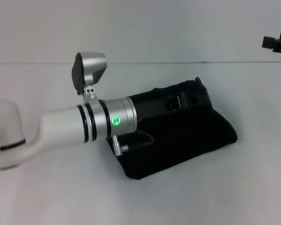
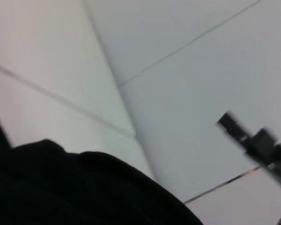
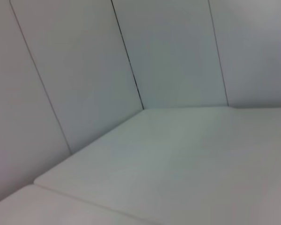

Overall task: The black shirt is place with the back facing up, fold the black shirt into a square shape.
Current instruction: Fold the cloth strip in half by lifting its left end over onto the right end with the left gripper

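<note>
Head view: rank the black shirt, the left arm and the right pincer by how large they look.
1. Black shirt and left arm: similar spans, the arm nearer the camera, so unranked.
2. Right pincer: smallest, cut off by the frame edge.

From my remote station: the plain white, matte bench (image 1: 61, 197) carries one item, the black shirt (image 1: 187, 136), a soft matte-black fabric garment lying folded into a compact, roughly four-sided bundle, set askew near the bench's middle. The left wrist view shows the same dark fabric (image 2: 75, 187) against the pale bench surface (image 2: 33, 122).
</note>
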### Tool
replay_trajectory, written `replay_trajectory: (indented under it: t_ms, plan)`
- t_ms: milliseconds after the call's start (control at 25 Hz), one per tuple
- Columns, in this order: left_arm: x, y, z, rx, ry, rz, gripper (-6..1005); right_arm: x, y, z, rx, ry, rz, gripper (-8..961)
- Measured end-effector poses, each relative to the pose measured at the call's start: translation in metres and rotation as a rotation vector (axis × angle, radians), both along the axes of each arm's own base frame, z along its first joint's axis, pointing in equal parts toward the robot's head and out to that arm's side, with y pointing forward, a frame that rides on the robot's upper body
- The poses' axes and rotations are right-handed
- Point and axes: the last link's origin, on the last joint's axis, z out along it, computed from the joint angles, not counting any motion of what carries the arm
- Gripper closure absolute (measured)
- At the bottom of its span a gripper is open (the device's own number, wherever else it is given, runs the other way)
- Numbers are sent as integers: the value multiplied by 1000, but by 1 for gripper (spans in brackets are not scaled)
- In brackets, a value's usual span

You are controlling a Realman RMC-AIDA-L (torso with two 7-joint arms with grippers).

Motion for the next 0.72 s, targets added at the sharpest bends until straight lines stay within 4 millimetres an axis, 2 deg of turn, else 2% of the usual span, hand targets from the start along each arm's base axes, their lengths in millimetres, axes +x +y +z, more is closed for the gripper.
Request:
replay_trajectory:
  t_ms: [240, 360, 560, 720]
  plan:
    - [-6, -16, -4, 33, -96, 12, 917, 4, -6, -13, -96, -13, -55, 40]
    - [-3, -22, 2, 17, -147, -28, 691, 4, -6, -21, -163, -19, -112, 41]
    - [-5, -28, 28, 46, -219, -129, 442, 0, -5, -36, -272, -34, -205, 44]
    - [-17, -28, 49, 95, -182, -198, 345, -2, -5, -55, -348, -55, -270, 47]
